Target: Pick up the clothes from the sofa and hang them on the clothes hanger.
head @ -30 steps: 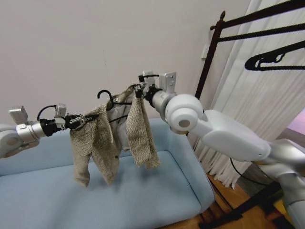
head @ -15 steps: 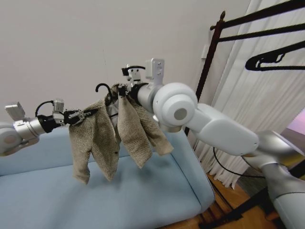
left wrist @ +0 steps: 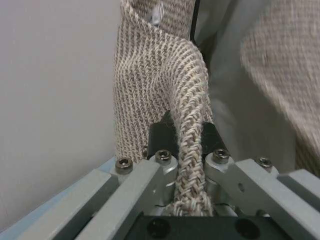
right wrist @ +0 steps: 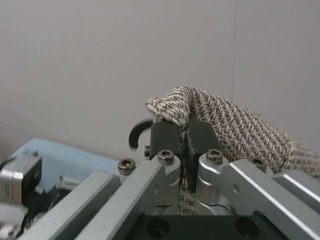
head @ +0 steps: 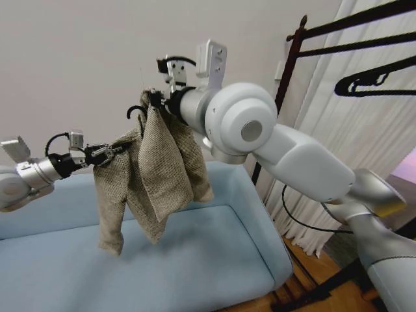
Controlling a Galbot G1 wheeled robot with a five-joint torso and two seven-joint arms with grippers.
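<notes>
We have left jaws and right jaws each clamped on the tweed jacket, draped between them above the sofa.

Beige herringbone jacket: suspended in mid-air above the light-blue sofa, draped on a black hanger, sleeves dangling. Dark clothes rack: upright, just beside the sofa.

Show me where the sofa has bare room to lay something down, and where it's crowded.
The light blue sofa seat is bare from beneath the hanging beige herringbone jacket to its right-hand end. Crowded: the air between the left gripper and right gripper, both clamped on the jacket.
</notes>
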